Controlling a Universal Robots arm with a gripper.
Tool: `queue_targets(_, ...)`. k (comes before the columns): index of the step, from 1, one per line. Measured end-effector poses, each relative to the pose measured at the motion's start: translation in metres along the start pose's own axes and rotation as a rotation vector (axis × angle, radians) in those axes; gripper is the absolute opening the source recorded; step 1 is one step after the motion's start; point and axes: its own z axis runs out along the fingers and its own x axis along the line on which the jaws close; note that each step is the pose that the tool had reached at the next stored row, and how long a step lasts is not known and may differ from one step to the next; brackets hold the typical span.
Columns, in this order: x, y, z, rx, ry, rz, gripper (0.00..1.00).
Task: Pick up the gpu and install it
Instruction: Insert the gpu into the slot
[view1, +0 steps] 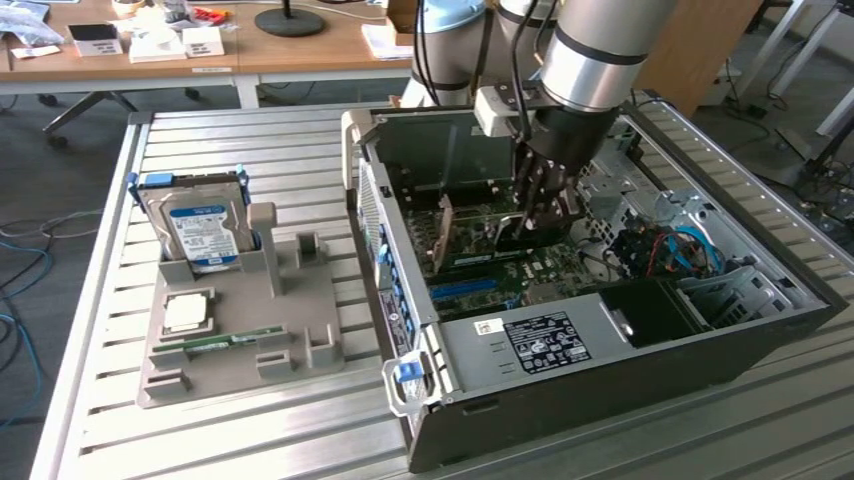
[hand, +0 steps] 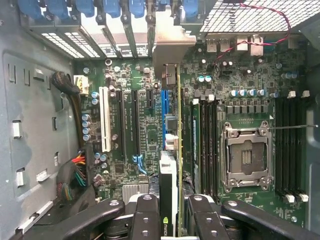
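In the exterior view the arm drops straight down into the open computer case on the table. Its claw pinches the one gpu on edge over the board, clear of the walls, and a holder alongside carries one hard drive. In the wrist view the claw clamps both faces of the gpu, its bracket near the rear wall, one white slot and one bare socket either side.

I read one sign: a green eye-shaped brand logo on the edge of the gpu. Print on the hard drive label and the power supply label is illegible to me.
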Motion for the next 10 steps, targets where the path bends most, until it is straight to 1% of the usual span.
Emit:
queue_targets(3, 0.0000, 0.0001, 0.0002, 0.0000, 0.0000, 0.000, 0.27)
queue_targets(4, 0.0000, 0.0001, 0.0011, 0.0002, -0.0006, 0.000, 0.27)
queue_targets(10, 0.0004, 0.0009, 0.0092, 0.0000, 0.0000, 0.000, 0.27)
